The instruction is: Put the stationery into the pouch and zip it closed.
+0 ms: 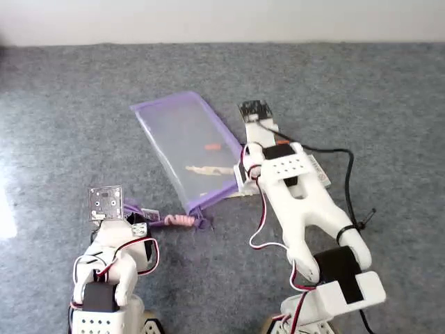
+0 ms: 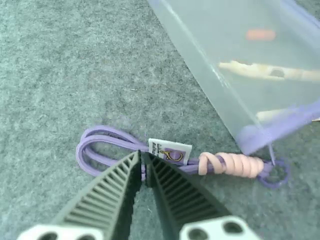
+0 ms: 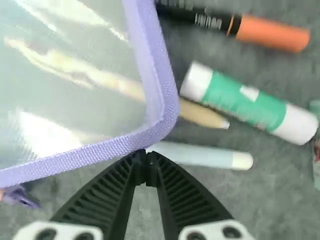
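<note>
Pinching the purple cord (image 2: 80, 150) between fully closed fingers, the left gripper (image 2: 142, 157) is holding the near-left tail of the pouch (image 1: 184, 142). The pouch is lying slantwise at mid-table. The right gripper (image 3: 146, 156), also closed tight, appears to be nipping the purple trim at the pouch's near-right corner. Just right of that corner a glue stick (image 3: 250, 102), an orange-capped marker (image 3: 240, 26) and a pale pen (image 3: 200, 155) are lying outside on the grey mat (image 1: 348, 83). A pencil (image 3: 200, 114) is poking out past the trim. The likely danger is that the thin trim slips from the tips, or that a tug on the cord drags the pouch across the mat and sets the round items rolling.
</note>
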Robot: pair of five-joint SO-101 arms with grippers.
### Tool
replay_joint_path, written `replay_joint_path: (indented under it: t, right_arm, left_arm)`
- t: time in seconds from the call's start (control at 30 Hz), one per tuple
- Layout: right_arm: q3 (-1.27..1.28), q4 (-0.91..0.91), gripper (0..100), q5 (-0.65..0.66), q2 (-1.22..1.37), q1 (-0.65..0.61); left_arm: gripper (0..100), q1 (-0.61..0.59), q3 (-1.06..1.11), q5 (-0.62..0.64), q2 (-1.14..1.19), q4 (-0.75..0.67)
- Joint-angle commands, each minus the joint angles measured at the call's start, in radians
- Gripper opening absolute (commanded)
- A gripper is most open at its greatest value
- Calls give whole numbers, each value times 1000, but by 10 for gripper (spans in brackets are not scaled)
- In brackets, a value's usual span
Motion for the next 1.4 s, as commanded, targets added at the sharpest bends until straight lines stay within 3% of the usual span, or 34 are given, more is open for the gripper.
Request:
replay_joint_path:
  t: [0.0, 0.2, 0.33, 0.67, 0.87, 1.17, 1.37]
  right_arm:
    - [-104, 12, 8, -8, -15, -12]
    - [-157, 246, 9, -28, -82, -73]
    - [-158, 326, 9, -149, -140, -150]
    - [-158, 254, 10, -130, -110, -414]
    - [-218, 117, 9, -140, 7, -429]
    - [-275, 119, 9, -245, 131, -509]
    - [-275, 119, 9, -305, 262, -483]
  left_arm:
    - [14, -5, -7, 8, -8, 9]
    - [14, -5, -7, 8, -8, 9]
    - [14, -5, -7, 8, -8, 9]
    - [14, -5, -7, 8, -8, 9]
    - [14, -5, -7, 8, -8, 9]
    - [14, -5, -7, 8, -8, 9]
    - [14, -5, -7, 8, -8, 9]
